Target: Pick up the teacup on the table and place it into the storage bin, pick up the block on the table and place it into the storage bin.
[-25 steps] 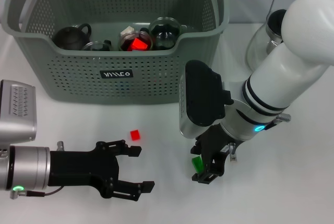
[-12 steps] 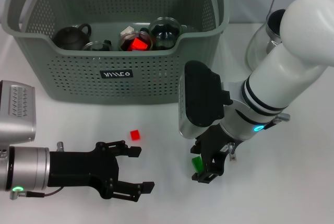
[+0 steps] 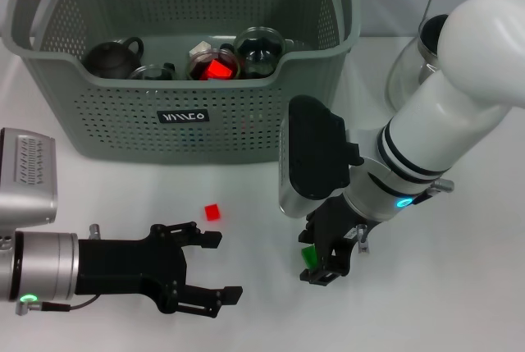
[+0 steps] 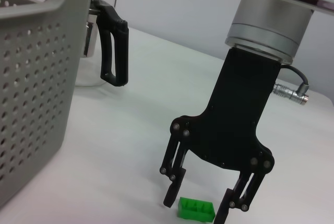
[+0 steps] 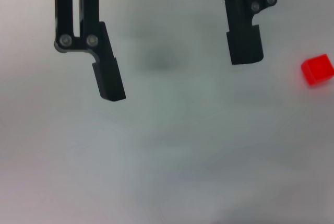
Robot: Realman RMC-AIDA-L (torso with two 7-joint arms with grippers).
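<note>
A small green block [image 3: 309, 255] lies on the white table in front of the storage bin [image 3: 184, 114]. My right gripper [image 3: 314, 260] points down and grips it. In the left wrist view its two black fingers stand on either side of the green block [image 4: 195, 209], gripping it. A small red block [image 3: 212, 212] lies further left. My left gripper [image 3: 223, 264] hovers open just in front of it, empty. The right wrist view shows that left gripper [image 5: 179, 72] with the red block [image 5: 317, 70] beside it. No teacup shows on the table.
The bin holds a dark teapot [image 3: 113, 57], glass cups [image 3: 261, 48] and a red piece [image 3: 217, 67]. A glass jug [image 3: 414, 61] with a black handle [image 4: 112, 46] stands on the table to the right of the bin [image 4: 31, 78].
My right arm has drifted very slightly to the left. The gripper stays around the green block, and the left arm has not moved.
</note>
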